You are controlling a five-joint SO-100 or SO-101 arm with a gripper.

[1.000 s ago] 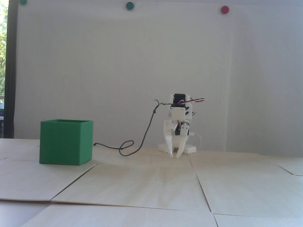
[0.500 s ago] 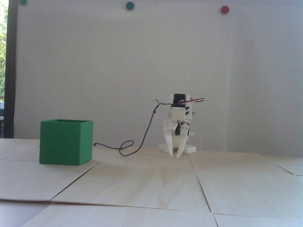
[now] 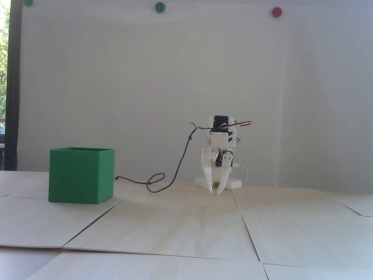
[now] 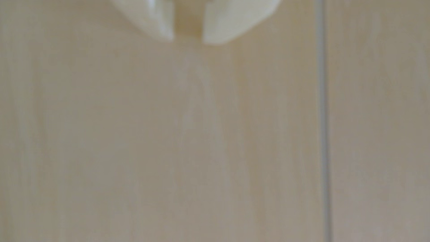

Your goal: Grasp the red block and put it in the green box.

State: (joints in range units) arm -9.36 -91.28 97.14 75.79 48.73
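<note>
wrist view shows the pincer (image 4: pixel 188 40) slightly parted, empty, above the bare table (image 4: pixel 139 139).

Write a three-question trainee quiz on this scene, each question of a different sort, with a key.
1. True or false: the green box stands left of the tool in the fixed view.
2. Multiple choice: between the tool's fingertips in the wrist view there is: A a red cube; B only bare table; C a cable.
3. Fill in: the round marker at the upper right of the wall is coloured ____.

Key: 1 true; 2 B; 3 red.
</note>
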